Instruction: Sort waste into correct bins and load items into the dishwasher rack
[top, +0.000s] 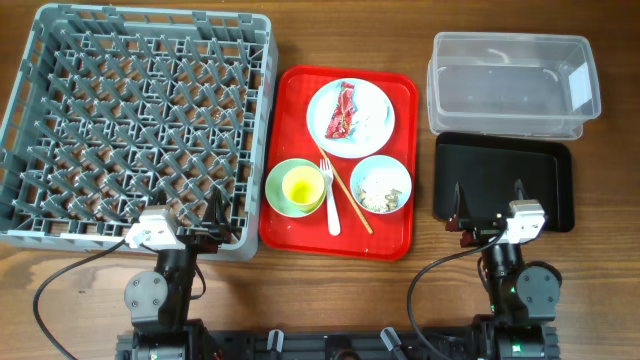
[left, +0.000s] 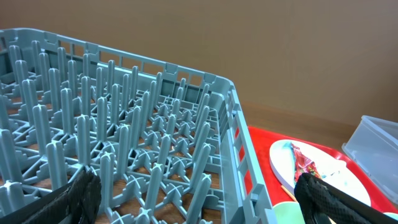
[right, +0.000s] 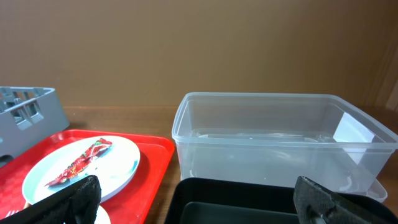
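Note:
On the red tray, a white plate (top: 322, 108) holds the red-and-white wrapper (top: 343, 112) and a white napkin (top: 373, 117). A yellow cup (top: 301, 184) sits inside the pale green bowl (top: 274, 190). The light blue bowl (top: 405, 172) holds rice scraps (top: 380, 190). A white fork (top: 329, 200) and chopsticks (top: 352, 200) lie between the bowls. The grey rack (top: 150, 15) is at left and holds nothing. The clear tub (top: 505, 85) and black tray (top: 545, 170) are at right. My left gripper (top: 200, 208) is open over the rack's near right corner. My right gripper (top: 489, 195) is open over the black tray's near edge.
The red serving tray (top: 290, 100) lies between the rack and the bins. In the left wrist view the rack's pegs (left: 124, 124) fill the space ahead of the left gripper (left: 199, 199). In the right wrist view the tub (right: 280, 137) stands behind the black tray (right: 249, 199).

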